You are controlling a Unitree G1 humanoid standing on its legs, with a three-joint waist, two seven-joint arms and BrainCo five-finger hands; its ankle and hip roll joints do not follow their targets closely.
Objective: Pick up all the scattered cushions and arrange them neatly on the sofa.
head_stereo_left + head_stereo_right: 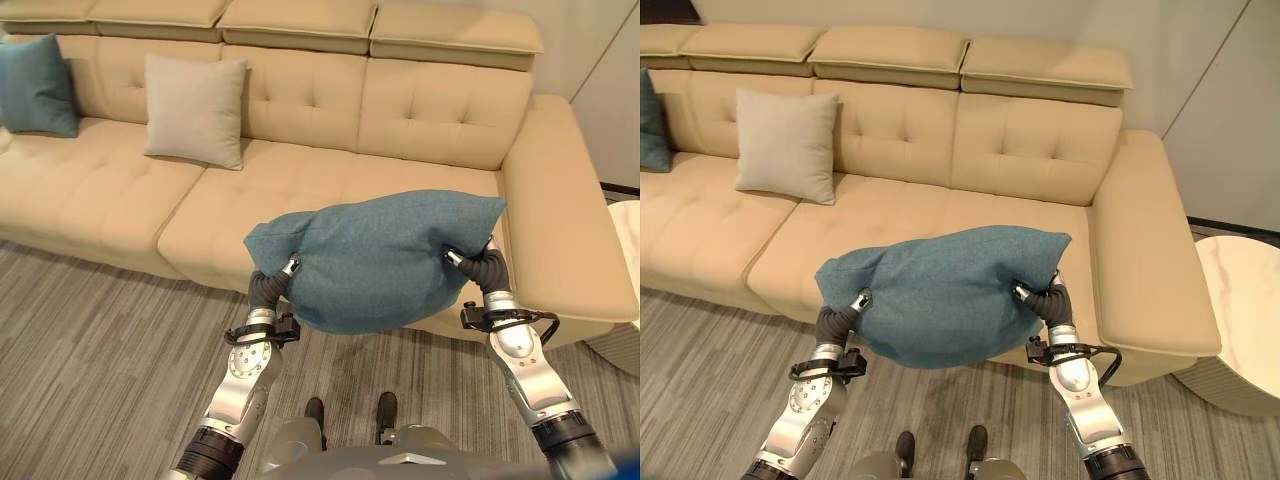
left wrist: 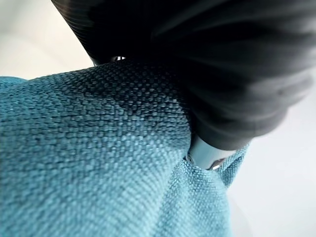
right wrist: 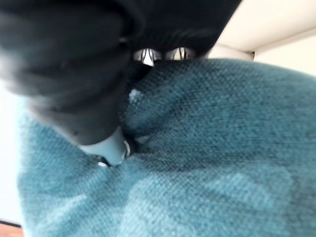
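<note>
At the far left end of the long beige tufted leather sofa [image 1: 300, 180], a teal fabric cushion [image 1: 36, 85] leans upright against the backrest. Next along the seat, a pale grey square fabric cushion [image 1: 195, 110] also stands against the backrest, well apart from the teal one and near the seam between the two seat sections.

In front of the sofa's front edge, above the grey wood-grain plank floor [image 1: 90, 330], a large teal woven-fabric cushion [image 1: 385, 260] is held up in the air between both hands, clear of the seat and of the floor. It hangs roughly level, with its upper right corner pointing toward the sofa's right armrest.

The left hand [image 1: 272, 285] grips the cushion's left end from below; its dark ribbed cover presses into the cloth, and in the left wrist view a silver finger [image 2: 205, 157] digs into a fold of the weave, so the hand is clenched on the fabric.

The right hand [image 1: 482, 265] grasps the cushion's right end; in the right wrist view its thumb [image 3: 109, 148] sinks into a dent in the cloth with the fingers curled over the top edge.

At the far right, beyond the armrest, part of a round white marble-topped side table [image 1: 1240, 310] stands on the floor.
</note>
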